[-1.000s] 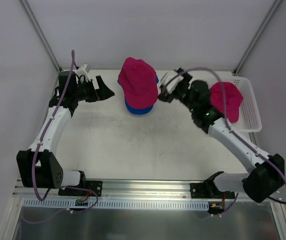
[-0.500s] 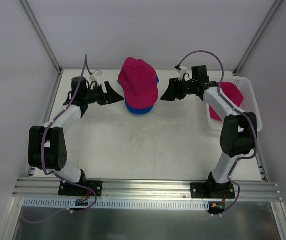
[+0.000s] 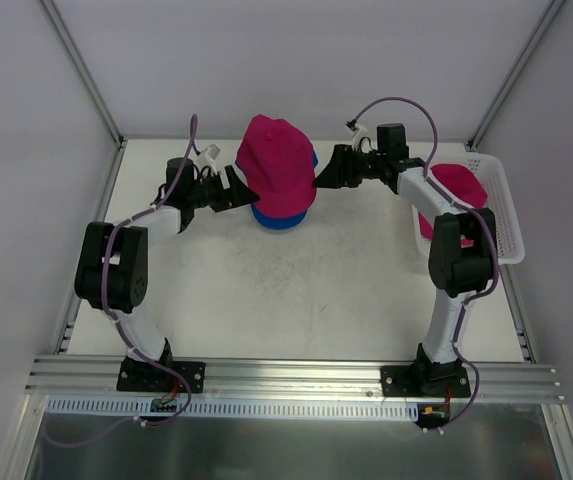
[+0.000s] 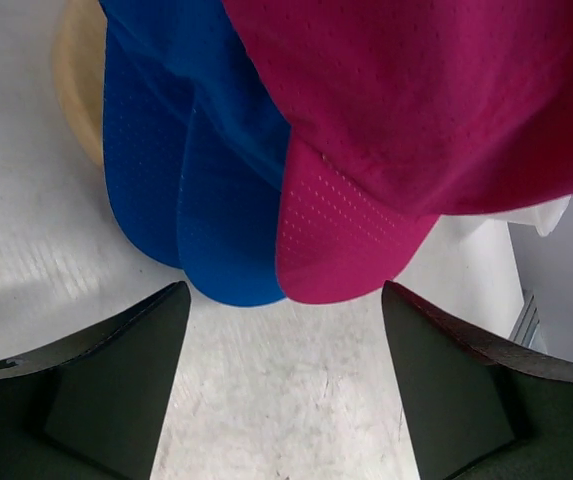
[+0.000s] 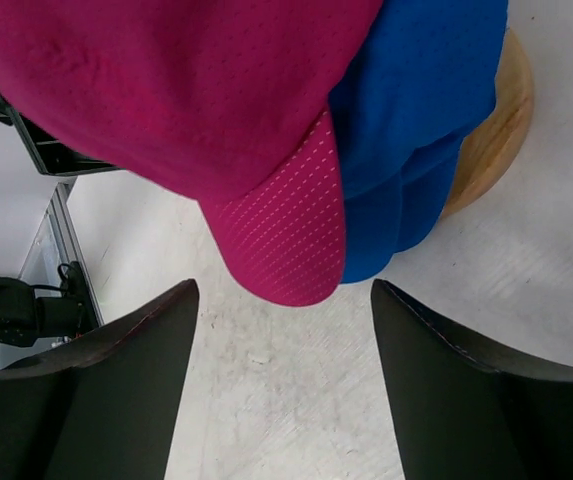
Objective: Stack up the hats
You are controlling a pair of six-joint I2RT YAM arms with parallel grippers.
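A magenta hat sits on top of a royal blue hat at the back middle of the table. Both show close up in the left wrist view, magenta over blue, and in the right wrist view, magenta over blue. A second magenta hat lies in the white tray at the right. My left gripper is open and empty just left of the stack. My right gripper is open and empty just right of it.
An orange-brown round object sits under the blue hat; it also shows in the left wrist view. The cell walls and frame posts stand close behind the stack.
Both arms have swung in toward the hat stack from either side, and their open grippers now sit right beside it. The hats have not moved.
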